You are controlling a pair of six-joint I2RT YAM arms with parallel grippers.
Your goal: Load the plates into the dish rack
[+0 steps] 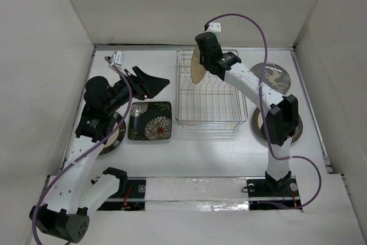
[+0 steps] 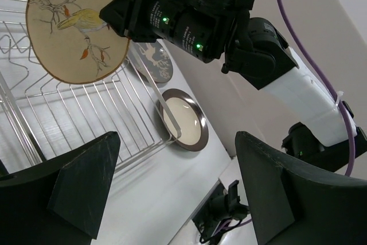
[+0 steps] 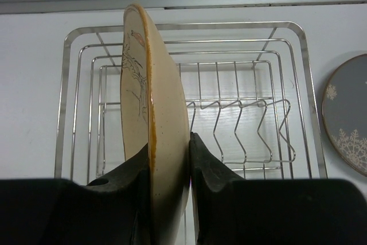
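Plates are scattered: a round plate (image 1: 117, 137) lies left, under the left arm, with the square plate (image 1: 150, 120) just right of it. Left gripper (image 1: 150, 83) hangs above them, jaws apart. Right gripper (image 3: 169, 164) clamps the tan plate (image 3: 155, 113) upright over the rack (image 1: 209, 93), far left. A dark plate (image 1: 275, 76) and a cream plate (image 1: 259, 120) lie right of the rack.

Bright, even overhead light; dish rack (image 1: 206, 124) casts faint, soft shadows.

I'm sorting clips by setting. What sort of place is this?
Likely a robot test booth, not a kitchen: bare white walls enclose a white table with a wire dish rack and a flowered square plate.
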